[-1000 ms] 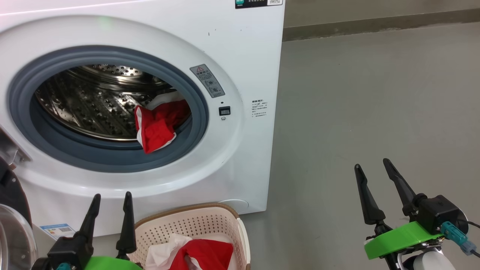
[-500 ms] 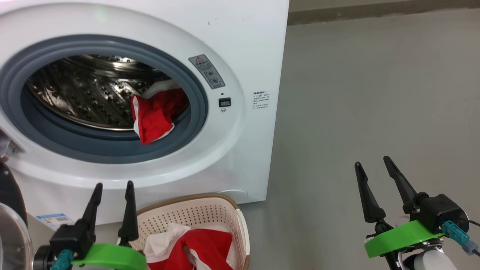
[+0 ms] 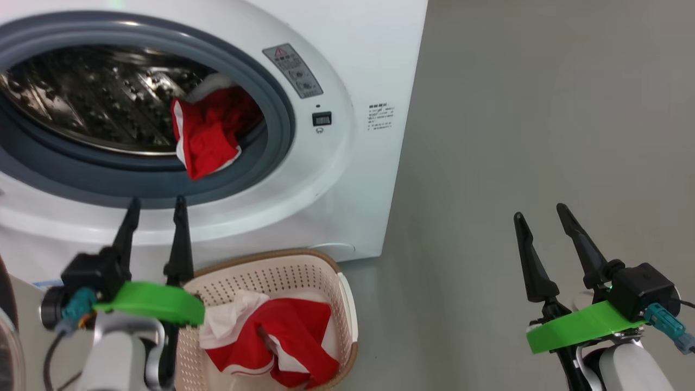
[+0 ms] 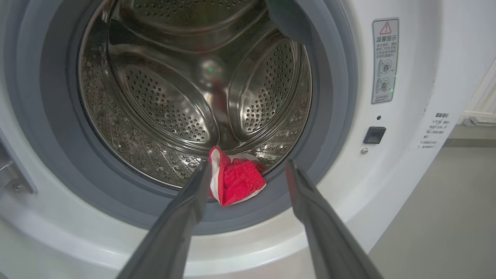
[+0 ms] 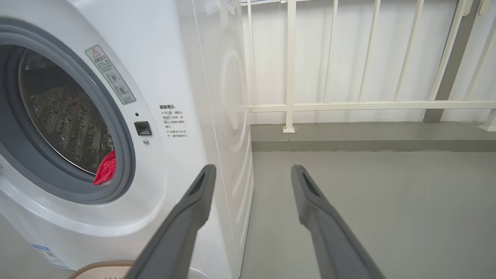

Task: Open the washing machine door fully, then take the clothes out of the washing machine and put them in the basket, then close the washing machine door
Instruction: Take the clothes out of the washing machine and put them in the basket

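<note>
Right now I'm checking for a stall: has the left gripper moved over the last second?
Yes. Judged against the basket, the left gripper has moved toward the washing machine's grey door seal.

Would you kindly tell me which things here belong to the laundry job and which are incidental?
Job: washing machine; red garment at the drum's mouth; basket, holding red and white clothes; left gripper, open, facing the drum.
Incidental: white railing; warning sticker; grey floor; right gripper, open, empty, beside the machine.
</note>
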Available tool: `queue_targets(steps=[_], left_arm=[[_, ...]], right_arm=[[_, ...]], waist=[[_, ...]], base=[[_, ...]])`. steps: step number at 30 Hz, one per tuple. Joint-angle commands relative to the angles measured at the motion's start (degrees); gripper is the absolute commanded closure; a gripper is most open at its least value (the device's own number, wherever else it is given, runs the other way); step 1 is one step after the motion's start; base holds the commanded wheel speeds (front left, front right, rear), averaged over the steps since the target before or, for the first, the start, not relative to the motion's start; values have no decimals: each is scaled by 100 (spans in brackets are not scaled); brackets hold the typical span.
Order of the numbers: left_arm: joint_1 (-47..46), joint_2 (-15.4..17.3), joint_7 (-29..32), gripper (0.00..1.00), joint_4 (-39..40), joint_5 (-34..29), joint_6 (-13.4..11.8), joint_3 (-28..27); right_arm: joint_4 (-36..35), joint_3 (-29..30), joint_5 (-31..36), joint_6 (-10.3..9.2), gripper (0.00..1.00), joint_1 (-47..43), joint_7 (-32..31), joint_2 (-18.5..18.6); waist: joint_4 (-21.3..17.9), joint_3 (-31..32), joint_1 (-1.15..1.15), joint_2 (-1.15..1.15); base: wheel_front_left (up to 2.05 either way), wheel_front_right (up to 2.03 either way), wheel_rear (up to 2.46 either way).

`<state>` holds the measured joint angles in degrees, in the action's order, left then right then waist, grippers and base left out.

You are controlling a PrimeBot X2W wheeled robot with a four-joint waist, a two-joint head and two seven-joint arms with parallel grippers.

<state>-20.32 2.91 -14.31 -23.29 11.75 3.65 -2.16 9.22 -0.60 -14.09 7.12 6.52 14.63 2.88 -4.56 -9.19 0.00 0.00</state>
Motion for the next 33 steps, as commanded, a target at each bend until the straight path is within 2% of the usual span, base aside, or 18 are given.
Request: queue_targets(steps=[1,15,25,29,33], left_arm=[[-417,200,-69,0,-37,59,77,-156],[-2312,568,-69,0,-1168,354,263,-183],[-3778,828,-39,0,-2352,424,333,-15],[-4244,878,201,0,-2926,686,368,32],[-4585,851,727,0,-3217,1327,380,204]], right_arm=[[-176,-128,-32,36,0,255,37,6],[-315,-207,-29,36,0,807,37,5],[-395,-350,-77,36,0,1157,37,3],[-426,-434,-107,36,0,1261,37,2],[-414,-488,-133,36,0,1275,37,1]], waist=[[-6,-341,0,0],[-79,-1476,0,0],[-171,-2152,0,0],[-249,-2289,0,0],[-312,-2319,0,0]], base=[[0,0,0],[0,0,0],[0,0,0],[0,0,0],[0,0,0]])
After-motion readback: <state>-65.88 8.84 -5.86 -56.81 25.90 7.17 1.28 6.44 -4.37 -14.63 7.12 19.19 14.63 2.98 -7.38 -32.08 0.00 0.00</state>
